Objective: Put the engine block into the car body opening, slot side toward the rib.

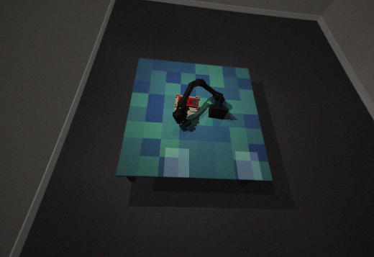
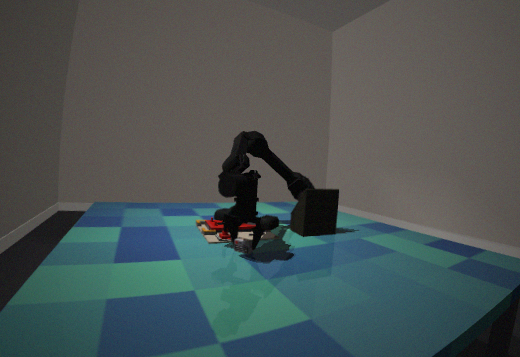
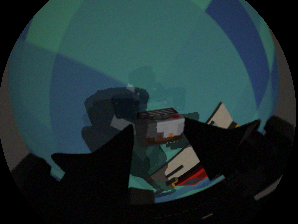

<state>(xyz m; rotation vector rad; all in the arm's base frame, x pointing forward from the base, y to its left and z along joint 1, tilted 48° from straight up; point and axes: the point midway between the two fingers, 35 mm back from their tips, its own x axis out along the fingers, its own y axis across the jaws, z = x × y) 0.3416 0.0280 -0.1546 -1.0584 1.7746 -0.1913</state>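
The engine block is a small grey block with a dark ribbed top and an orange-brown lower edge. It sits low at the table top. My gripper is open, pointing down, with one finger on each side of the block. In the wrist view the right fingertip is very near the block and a narrow gap shows at the left one. The red car body lies behind the gripper in the exterior view. Its opening and rib cannot be made out.
A pale board with yellow corner pieces is under and around the car body, close to the right finger in the wrist view. A small red part stands near the board's front. The dark arm base stands to the right.
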